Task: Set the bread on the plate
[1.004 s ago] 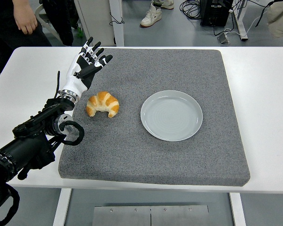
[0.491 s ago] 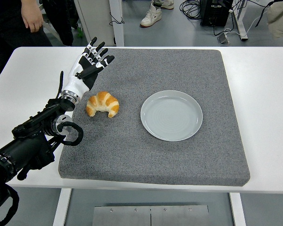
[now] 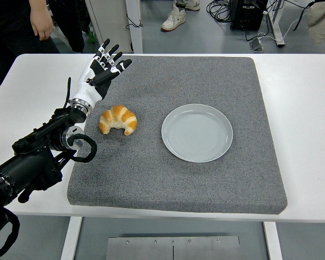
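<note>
Just left hand point(image 3: 100, 73), fingers splayed, empty.

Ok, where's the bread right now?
In the head view, the croissant lies on the grey mat's left part, left of the empty plate and just below the open left robot hand.

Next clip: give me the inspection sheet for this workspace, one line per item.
Surface: white table with a grey mat on it.
Job's things: croissant on the mat, left of the empty plate, apart from it.
Clutter: nothing seen.
Grippers: left hand open, fingers spread, raised behind the croissant and not touching it; right hand not in view.
Cables: black cable loop on the left arm; cables on the floor beyond the table.
Surroundings: a person's hand top left; a shoe on the floor.
</note>
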Available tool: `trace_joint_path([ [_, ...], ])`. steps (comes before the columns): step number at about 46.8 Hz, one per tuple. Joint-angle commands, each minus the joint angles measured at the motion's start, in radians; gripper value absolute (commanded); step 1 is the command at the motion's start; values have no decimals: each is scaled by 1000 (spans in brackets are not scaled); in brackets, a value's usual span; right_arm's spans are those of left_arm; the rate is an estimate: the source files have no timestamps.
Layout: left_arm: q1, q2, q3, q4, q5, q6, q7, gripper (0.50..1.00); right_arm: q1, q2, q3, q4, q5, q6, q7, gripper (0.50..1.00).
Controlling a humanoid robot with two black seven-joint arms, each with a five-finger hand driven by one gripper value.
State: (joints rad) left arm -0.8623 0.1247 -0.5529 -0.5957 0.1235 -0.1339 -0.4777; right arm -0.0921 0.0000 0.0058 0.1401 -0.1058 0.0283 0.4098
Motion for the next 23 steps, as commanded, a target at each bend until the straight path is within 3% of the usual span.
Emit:
trace_joint_path([
  [1,0,44,1,-74,2,37,33,945,0,0,0,1,0,1,0,1000],
  [11,-3,148,33,-286,15,163,120,945,0,0,0,-1,0,1,0,1000],
  [23,-72,259,218,-435,16,253,128,945,0,0,0,1,0,1,0,1000],
])
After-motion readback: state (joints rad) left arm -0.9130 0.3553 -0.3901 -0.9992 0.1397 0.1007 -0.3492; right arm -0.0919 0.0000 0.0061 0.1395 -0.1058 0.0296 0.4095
